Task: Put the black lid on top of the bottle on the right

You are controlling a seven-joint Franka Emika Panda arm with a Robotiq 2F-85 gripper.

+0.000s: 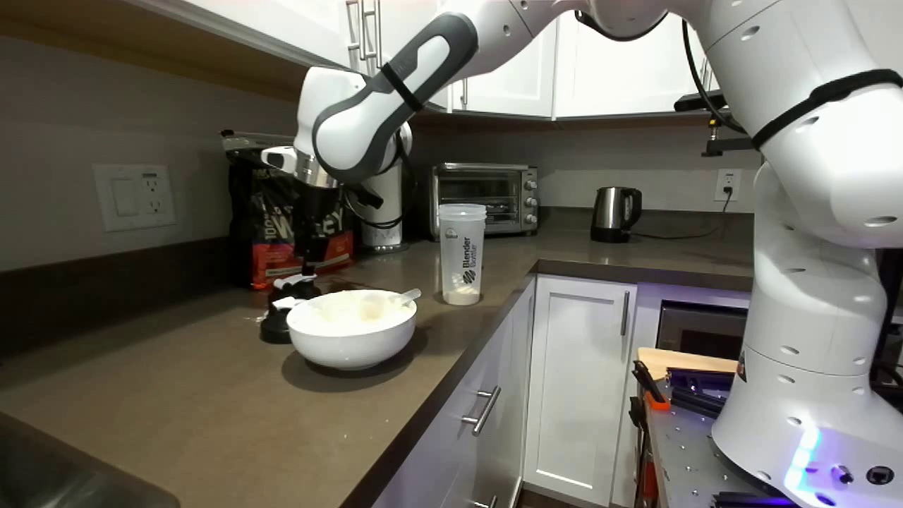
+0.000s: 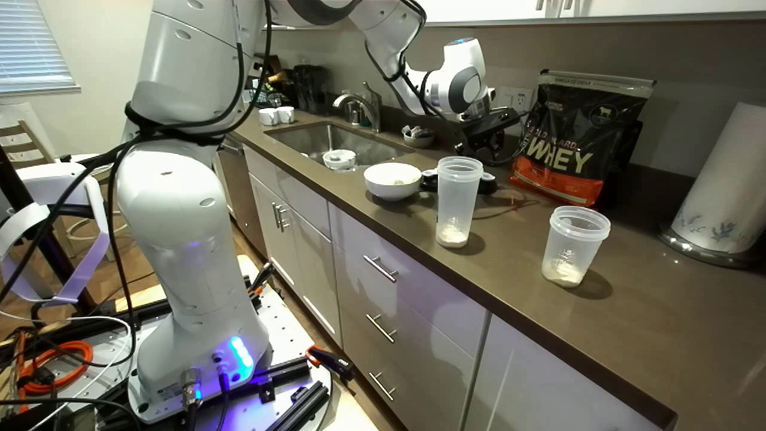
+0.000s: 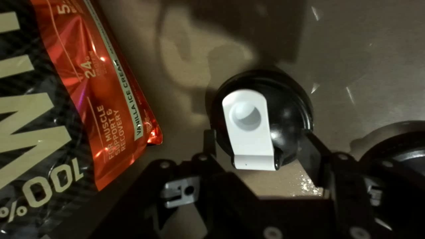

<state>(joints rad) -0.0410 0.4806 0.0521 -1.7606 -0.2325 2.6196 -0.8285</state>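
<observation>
Near bag (image 3: pixel 66 99): gripper (image 3: pixel 259 142) straddles lid (image 3: pixel 262 119), a jaw each side; whether clamped on, we cannot tell.

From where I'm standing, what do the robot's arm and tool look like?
The arm is white with grey trim, in rounded segments banded by black straps. Dark cables run along it, and a blue light glows at its base. Below a silver ring, the tool is mostly black, with dark fingers and small silvery fittings.

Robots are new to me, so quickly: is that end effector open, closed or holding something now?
End effector: fingers apart, either side of a black lid; whether they grip it cannot be told.
</observation>
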